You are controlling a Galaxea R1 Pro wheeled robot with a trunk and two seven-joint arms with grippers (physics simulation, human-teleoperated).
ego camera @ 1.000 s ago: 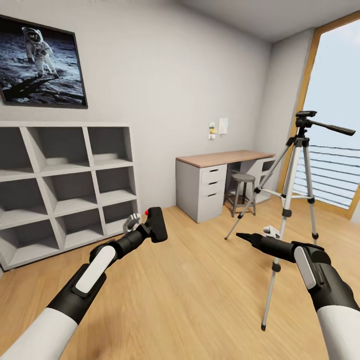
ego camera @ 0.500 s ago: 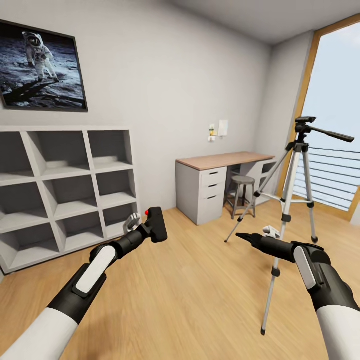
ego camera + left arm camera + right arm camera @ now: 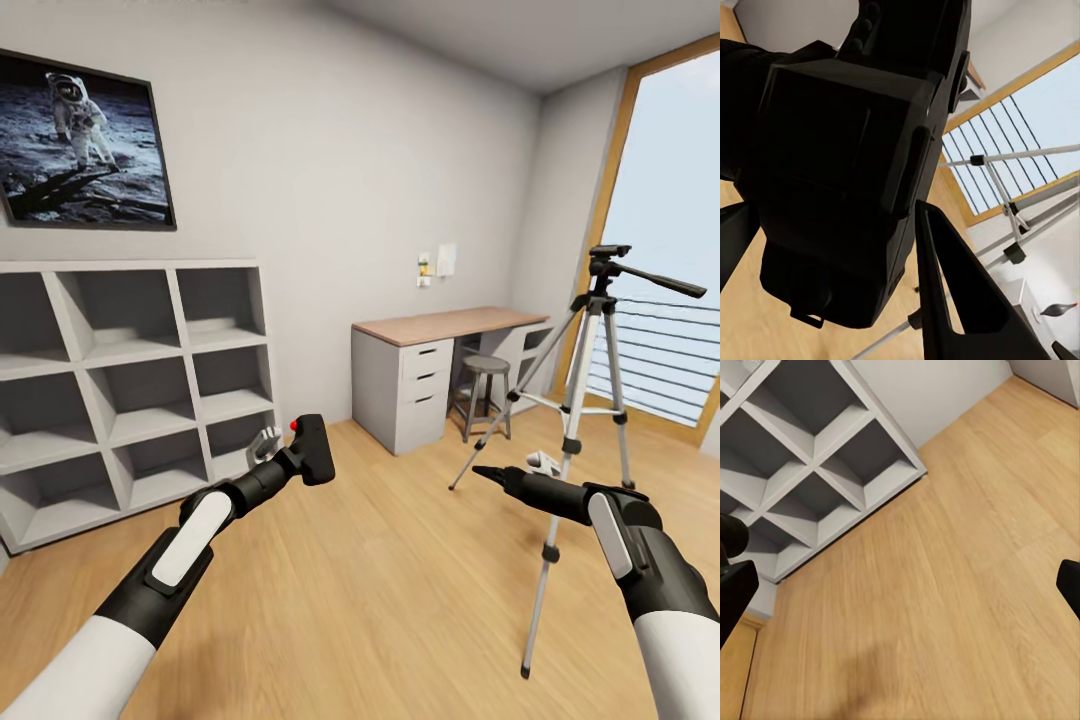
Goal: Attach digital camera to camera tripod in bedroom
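Left hand (image 3: pixel 285 455) sits at about 7 o'clock of centre in the head view, clamped on the camera (image 3: pixel 316 449), whose red button (image 3: pixel 295 425) faces up; in the left wrist view the camera (image 3: pixel 847 172) bulks dark between the fingers (image 3: pixel 960 300), with silver tripod legs (image 3: pixel 1009 217) and a window rail beyond it. Right hand (image 3: pixel 510 476) reaches forward at about 4 o'clock, with nothing between its fingers; in the right wrist view the two fingertips (image 3: pixel 735 592) sit at opposite edges, spread wide over bare wood floor (image 3: pixel 945 607) and the corner of the cube shelves (image 3: pixel 817 472). Standing on the floor (image 3: pixel 400 560) at 3 o'clock is the tripod (image 3: pixel 585 400), upright, its three legs splayed, its black head (image 3: pixel 608 258) on top with the pan handle (image 3: pixel 655 282) pointing toward the window (image 3: pixel 670 240). Camera and tripod are well apart. Behind the tripod, at about 2 o'clock, a bench (image 3: pixel 440 370) with drawers stands against the wall, a round stool (image 3: pixel 485 390) tucked under it. White shelves (image 3: pixel 130 380) fill the 9 o'clock side, with a framed astronaut picture (image 3: pixel 85 145) on the wall above them.
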